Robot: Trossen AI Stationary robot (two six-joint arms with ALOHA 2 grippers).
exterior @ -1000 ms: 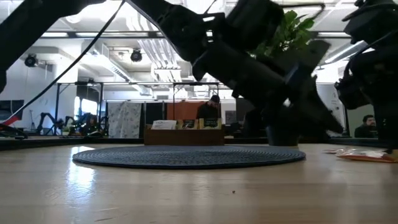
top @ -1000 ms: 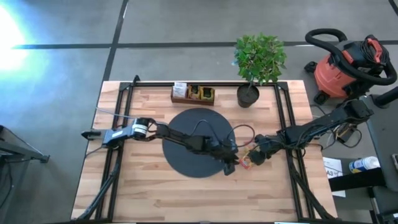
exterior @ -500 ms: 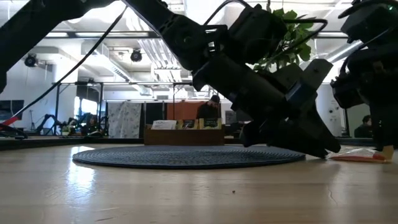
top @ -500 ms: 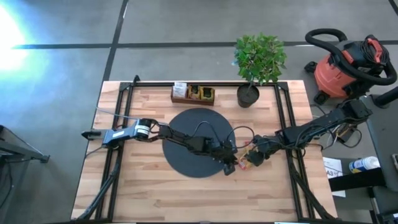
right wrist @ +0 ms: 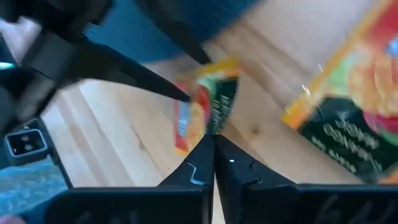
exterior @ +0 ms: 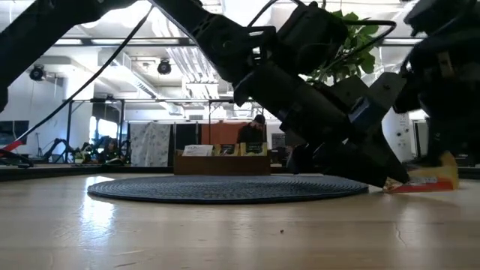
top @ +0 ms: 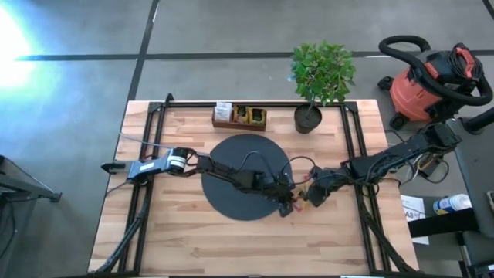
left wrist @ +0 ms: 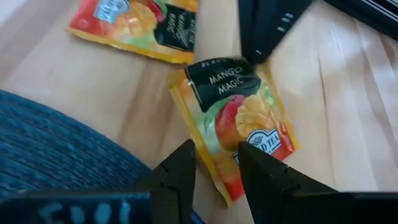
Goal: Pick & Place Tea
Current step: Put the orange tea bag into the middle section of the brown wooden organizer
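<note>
Both tools meet just off the mat's (top: 245, 177) four o'clock edge. The left tool (left wrist: 217, 163) is down on the bench (top: 193, 239), fingers a little apart astride the corner of a mango sachet (left wrist: 233, 121); a second sachet (left wrist: 134, 25) lies beyond it. The right tool (right wrist: 213, 163) has its fingers pressed together on the sachet's far edge, tilting it up.
</note>
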